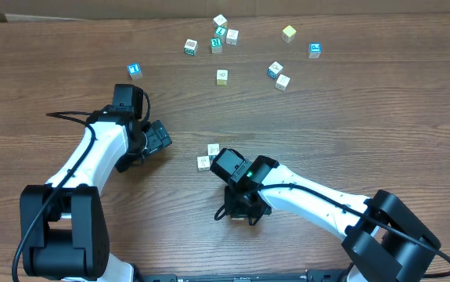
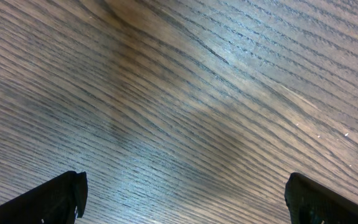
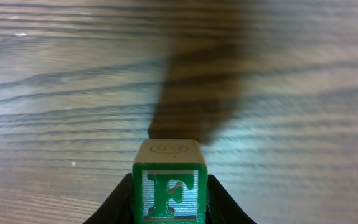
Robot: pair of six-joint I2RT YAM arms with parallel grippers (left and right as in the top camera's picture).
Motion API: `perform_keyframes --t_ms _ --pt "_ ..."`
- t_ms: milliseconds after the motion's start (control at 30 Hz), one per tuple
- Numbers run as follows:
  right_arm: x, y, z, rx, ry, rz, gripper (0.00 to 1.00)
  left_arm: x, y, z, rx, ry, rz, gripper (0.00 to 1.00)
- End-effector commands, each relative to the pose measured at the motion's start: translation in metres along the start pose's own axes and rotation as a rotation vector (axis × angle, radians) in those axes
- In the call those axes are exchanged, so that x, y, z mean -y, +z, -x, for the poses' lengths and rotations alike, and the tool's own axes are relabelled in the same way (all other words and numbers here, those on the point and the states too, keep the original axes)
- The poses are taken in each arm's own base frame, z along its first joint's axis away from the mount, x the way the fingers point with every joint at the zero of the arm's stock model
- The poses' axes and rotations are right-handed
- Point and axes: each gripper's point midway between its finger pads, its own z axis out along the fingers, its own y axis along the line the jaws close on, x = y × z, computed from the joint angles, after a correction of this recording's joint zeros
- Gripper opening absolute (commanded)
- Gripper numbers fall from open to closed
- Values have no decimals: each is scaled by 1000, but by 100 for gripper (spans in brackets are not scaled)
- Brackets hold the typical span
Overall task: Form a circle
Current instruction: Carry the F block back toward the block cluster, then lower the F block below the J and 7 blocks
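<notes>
No circle yet. The green F cube (image 3: 169, 186) is pinched in the right gripper (image 3: 169, 198), apparently lifted. Overhead, two cream cubes (image 1: 203, 162) show at its tip mid-table; one may be the F itself. This looks like the placing step, and next it needs setting snug against a neighbour. Other scattered cubes (image 1: 221, 35) wait at the far edge. The left gripper (image 2: 183, 198) is spread wide over bare table (image 2: 179, 93).

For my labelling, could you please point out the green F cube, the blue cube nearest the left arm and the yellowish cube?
green F cube (image 3: 170, 193), right wrist view, middle of its printed F face
blue cube (image 1: 135, 70), overhead view, its top face
yellowish cube (image 1: 289, 33), overhead view, its top face
</notes>
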Motion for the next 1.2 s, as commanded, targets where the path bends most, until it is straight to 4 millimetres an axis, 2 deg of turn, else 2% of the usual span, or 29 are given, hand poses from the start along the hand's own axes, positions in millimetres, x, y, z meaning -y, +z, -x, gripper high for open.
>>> perform_keyframes --t_ms 0,233,367,533,800,1167 --pt "1 6 0 7 -132 1 25 3 -1 3 1 -16 -6 100" --pt "-13 5 18 93 -228 43 22 3 -1 3 1 -16 -6 100" --pt "-20 3 30 150 -220 61 20 3 -1 3 1 -16 -6 100" --pt "-18 2 44 216 -136 39 21 3 -1 3 1 -16 -6 100" --pt "-36 1 45 271 -79 72 20 3 -1 3 1 -16 -6 100" --pt "-42 4 55 369 -88 41 20 3 -1 3 1 -16 -6 100"
